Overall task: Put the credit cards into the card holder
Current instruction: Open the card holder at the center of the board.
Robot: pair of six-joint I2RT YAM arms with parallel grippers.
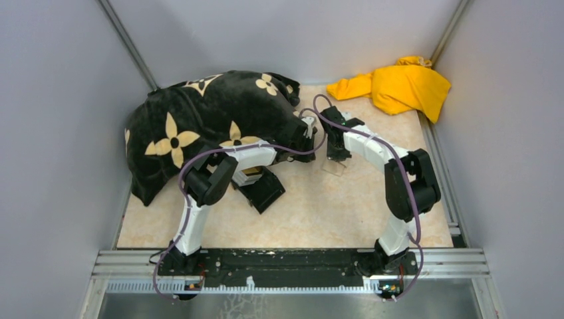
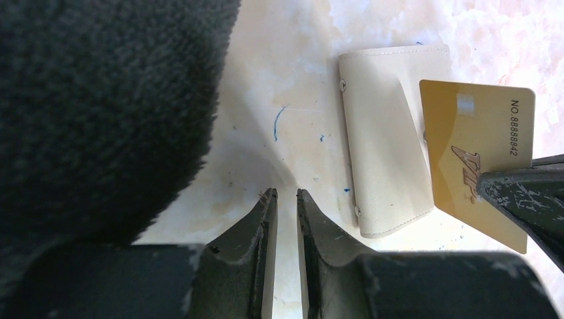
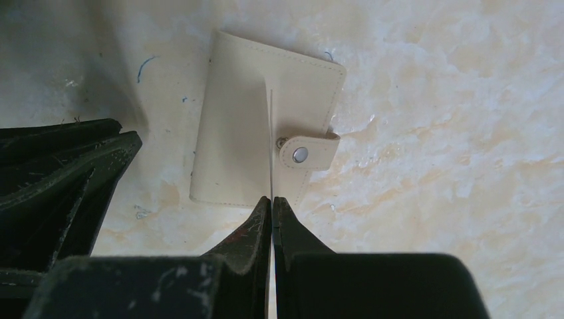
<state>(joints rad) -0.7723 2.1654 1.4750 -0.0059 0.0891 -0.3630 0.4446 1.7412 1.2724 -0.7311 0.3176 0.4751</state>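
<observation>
Pinching the gold card (image 2: 465,133), right gripper (image 3: 272,199) is clamped tight on one end. The card stands on edge over the wallet (image 2: 379,139); in the right wrist view it shows as a thin line across the wallet's middle, next to the clasp tab (image 3: 307,152). Whether card and wallet touch I cannot tell. The wallet lies flat and closed on the table (image 1: 346,212), mid-table, just in front of both grippers.

Left gripper (image 2: 286,193) has its jaws a narrow slit apart, holding nothing, tips over bare table just left of the wallet and close to the blanket (image 2: 100,113).

Right arm: elbow out right, forearm angled in toward centre, wrist down. Left arm: elbow bent, forearm running right along the blanket edge, above a black box (image 1: 266,191).
</observation>
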